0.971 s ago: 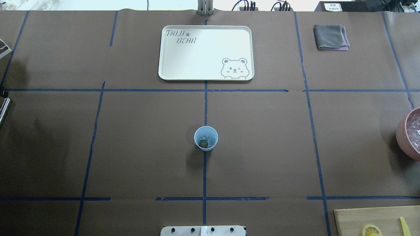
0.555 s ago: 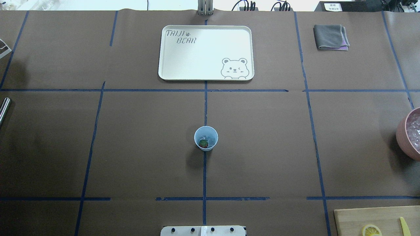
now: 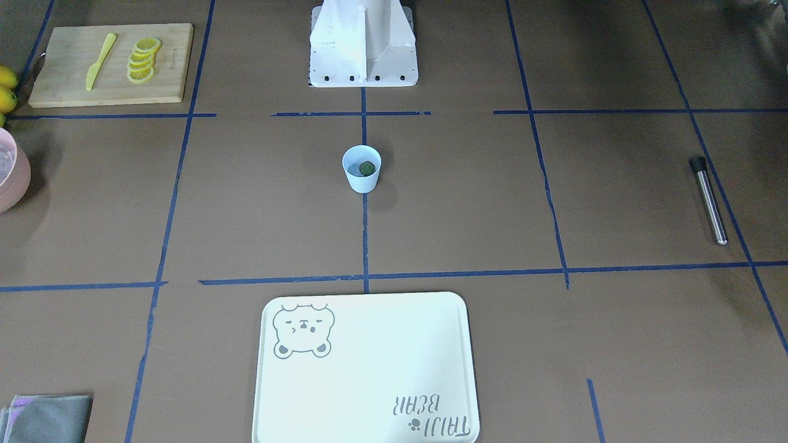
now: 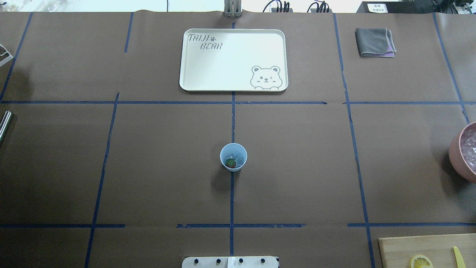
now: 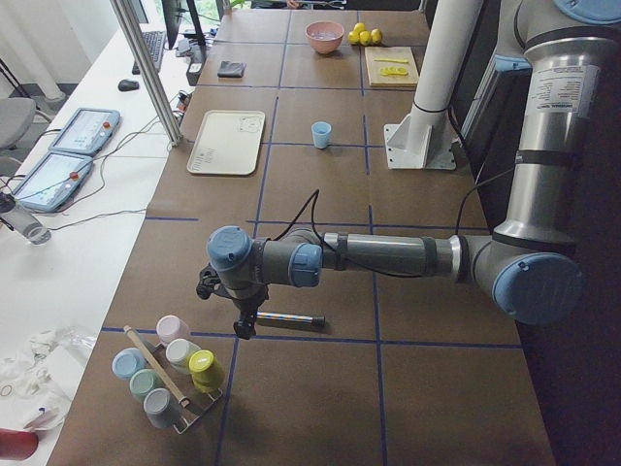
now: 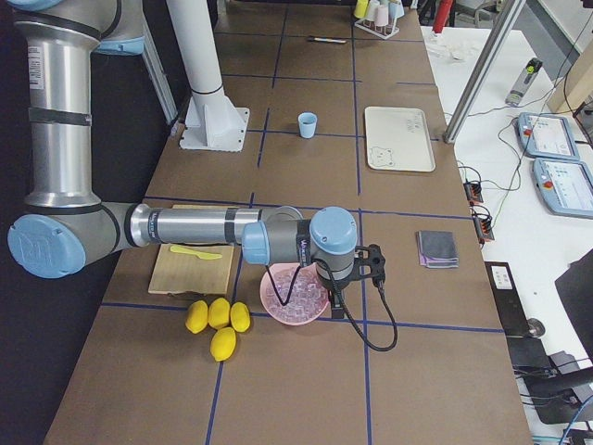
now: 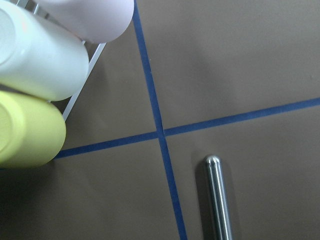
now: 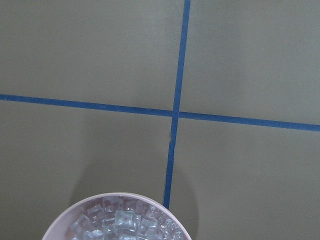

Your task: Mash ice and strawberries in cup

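At table centre the cup (image 4: 233,156) already holds the strawberry (image 4: 230,163) and ice (image 4: 240,160), the muddler (image 3: 710,199) lies ungrasped at the robot's left, both grippers' state cannot be told; next likely grasping it.

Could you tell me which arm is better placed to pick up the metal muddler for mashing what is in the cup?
The left, probably. The left gripper hangs right beside the metal muddler, whose rounded end shows in its wrist view, while the right arm is over the pink bowl. Both are far from the cup.
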`<move>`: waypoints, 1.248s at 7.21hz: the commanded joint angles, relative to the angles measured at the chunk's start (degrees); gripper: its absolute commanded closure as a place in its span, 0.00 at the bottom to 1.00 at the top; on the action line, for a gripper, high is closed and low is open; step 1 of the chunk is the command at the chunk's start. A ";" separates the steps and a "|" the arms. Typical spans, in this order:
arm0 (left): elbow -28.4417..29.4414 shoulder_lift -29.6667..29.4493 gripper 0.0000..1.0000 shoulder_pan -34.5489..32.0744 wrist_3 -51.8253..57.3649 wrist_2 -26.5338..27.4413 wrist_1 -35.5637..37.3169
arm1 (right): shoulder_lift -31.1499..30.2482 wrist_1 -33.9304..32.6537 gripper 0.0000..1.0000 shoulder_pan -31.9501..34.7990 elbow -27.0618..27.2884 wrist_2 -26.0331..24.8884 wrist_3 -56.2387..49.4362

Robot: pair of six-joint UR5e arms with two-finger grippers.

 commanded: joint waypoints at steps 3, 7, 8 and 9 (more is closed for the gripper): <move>-3.73 2.65 0.00 -5.72 0.80 -1.11 0.96 | 0.04 0.06 0.01 -0.02 -0.99 0.31 0.04; -6.12 4.76 0.00 -6.00 0.71 -0.94 0.96 | -0.05 0.50 0.01 -0.02 -0.81 0.39 0.04; -6.03 4.84 0.00 -6.00 0.71 -0.85 0.96 | -0.13 0.50 0.01 -0.02 -0.81 0.40 0.04; -6.03 4.85 0.00 -6.00 0.71 -0.76 0.96 | -0.13 0.50 0.01 -0.02 -0.81 0.40 0.04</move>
